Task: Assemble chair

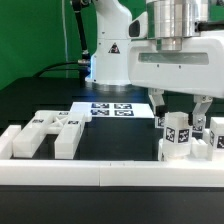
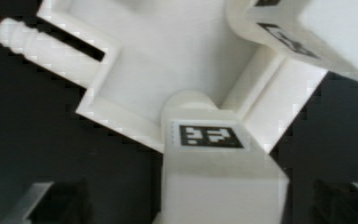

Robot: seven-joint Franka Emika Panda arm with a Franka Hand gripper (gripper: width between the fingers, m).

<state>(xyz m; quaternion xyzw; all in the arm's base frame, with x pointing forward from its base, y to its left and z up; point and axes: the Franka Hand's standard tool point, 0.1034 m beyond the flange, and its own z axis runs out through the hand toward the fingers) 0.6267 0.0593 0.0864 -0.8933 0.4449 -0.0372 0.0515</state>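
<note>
My gripper (image 1: 181, 112) hangs over a cluster of white tagged chair parts (image 1: 177, 136) at the exterior view's right, just behind the front rail. Its fingers (image 1: 158, 104) stand apart, one on each side of an upright tagged block. In the wrist view a narrow white post with a tag (image 2: 208, 136) runs down between the two fingers (image 2: 44, 200), with dark gaps on both sides. The gripper (image 2: 194, 206) is open around it and not touching. The post rests against a wide flat white part (image 2: 149, 80) with a ridged peg on one edge.
More white tagged chair parts (image 1: 48, 130) lie at the exterior view's left. The marker board (image 1: 110, 108) lies at the table's middle back. A long white rail (image 1: 100, 170) borders the front. The robot's base (image 1: 110, 55) stands behind.
</note>
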